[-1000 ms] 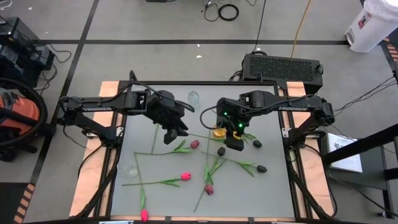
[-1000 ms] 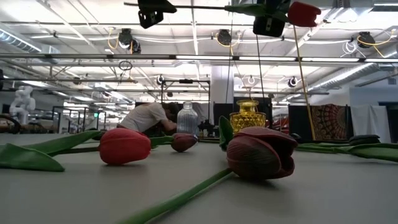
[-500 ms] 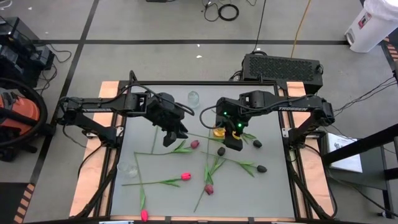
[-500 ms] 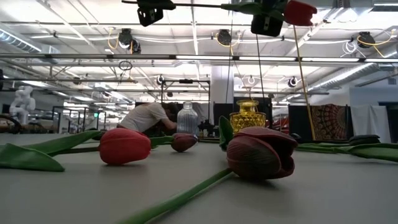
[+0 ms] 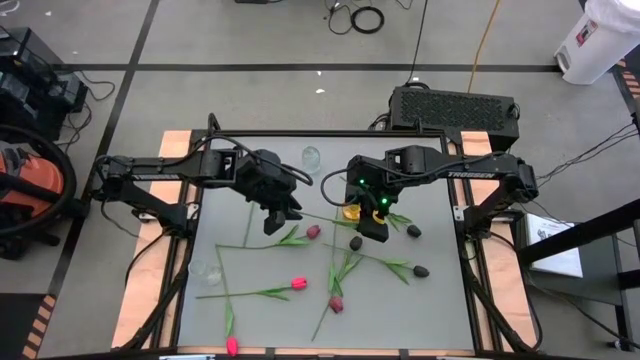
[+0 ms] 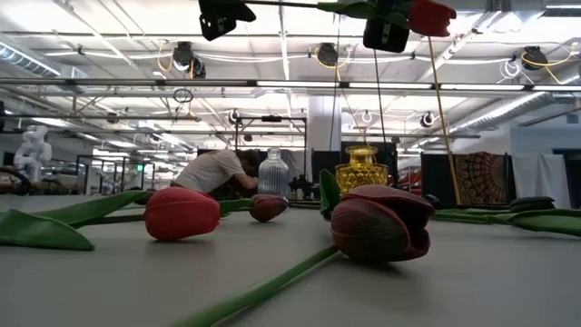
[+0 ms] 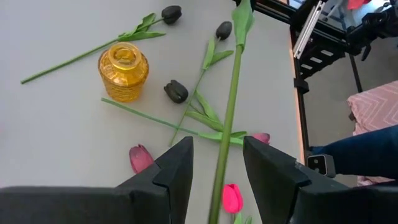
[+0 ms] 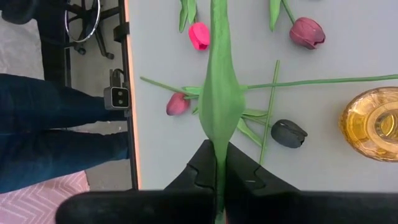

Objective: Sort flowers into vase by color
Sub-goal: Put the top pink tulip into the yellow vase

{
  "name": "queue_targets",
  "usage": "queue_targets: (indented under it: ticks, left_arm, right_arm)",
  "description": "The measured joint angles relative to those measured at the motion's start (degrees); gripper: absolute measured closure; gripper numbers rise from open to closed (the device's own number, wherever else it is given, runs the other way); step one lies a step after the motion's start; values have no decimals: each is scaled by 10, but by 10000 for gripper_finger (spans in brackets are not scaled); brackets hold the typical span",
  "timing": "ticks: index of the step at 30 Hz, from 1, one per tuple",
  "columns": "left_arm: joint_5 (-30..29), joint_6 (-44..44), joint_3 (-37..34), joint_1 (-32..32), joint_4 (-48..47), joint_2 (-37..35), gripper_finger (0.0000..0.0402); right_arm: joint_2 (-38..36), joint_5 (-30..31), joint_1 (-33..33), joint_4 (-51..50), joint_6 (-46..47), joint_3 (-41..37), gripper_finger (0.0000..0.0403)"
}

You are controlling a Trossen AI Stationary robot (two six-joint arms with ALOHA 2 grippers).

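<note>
Presently the right gripper (image 8: 219, 163) pinches a red tulip (image 6: 430, 15) by its stem high above the counter (image 5: 430, 310) beside the amber vase (image 5: 352, 211), left fingers (image 7: 177, 163) spread astride that stem; risk: the limp stem may miss the narrow neck.

My right gripper (image 8: 217, 163) pinches one green-stemmed flower (image 8: 219, 99) aloft; other red, maroon and black tulips (image 5: 298, 284) lie scattered flat.

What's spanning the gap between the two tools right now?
One tulip stem, level in the low view, from the left tool to the right tool, which grips it.
</note>
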Motion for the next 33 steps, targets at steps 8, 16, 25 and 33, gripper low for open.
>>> queue_targets:
  ticks: [8, 16, 25, 33]
  left_arm:
    - [0, 0, 0, 0, 0, 0, 286]
    - [0, 0, 0, 0, 0, 0, 353]
    - [5, 0, 0, 0, 0, 0, 394]
    - [5, 0, 0, 0, 0, 0, 395]
  right_arm:
    - [0, 0, 0, 0, 0, 0, 403]
    - [0, 0, 0, 3, 0, 0, 403]
    - [0, 0, 0, 3, -2, 0, 403]
    - [0, 0, 0, 3, -7, 0, 402]
